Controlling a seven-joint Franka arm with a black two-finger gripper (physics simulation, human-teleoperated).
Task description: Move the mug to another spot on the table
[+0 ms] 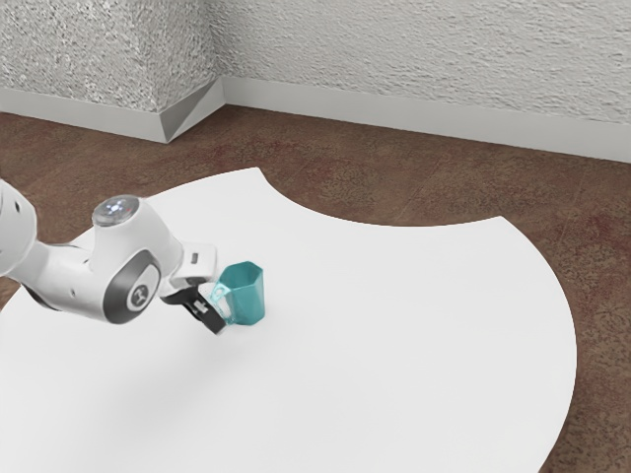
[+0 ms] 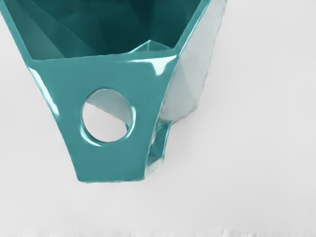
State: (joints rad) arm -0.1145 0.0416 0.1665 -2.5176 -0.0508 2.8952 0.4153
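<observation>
A teal angular mug [image 1: 246, 294] stands on the white table [image 1: 394, 335], left of the table's middle in the exterior view. Its flat handle [image 1: 220, 294] points toward the arm. My black gripper [image 1: 209, 313] is right at that handle, coming in from the exterior view's left. Whether it holds the handle is hidden by the hand and the mug. In the wrist view the mug [image 2: 74, 44] lies close under the hand. Its handle [image 2: 116, 148], with a round hole through it, faces the camera, and the dark inside of the mug shows beyond it.
The white table has a curved cut-out [image 1: 325, 212] in its far edge and a rounded edge at the exterior view's right. Brown floor [image 1: 414, 168] and a grey textured wall [image 1: 394, 49] lie beyond it. Bare tabletop stretches to the exterior view's right of the mug.
</observation>
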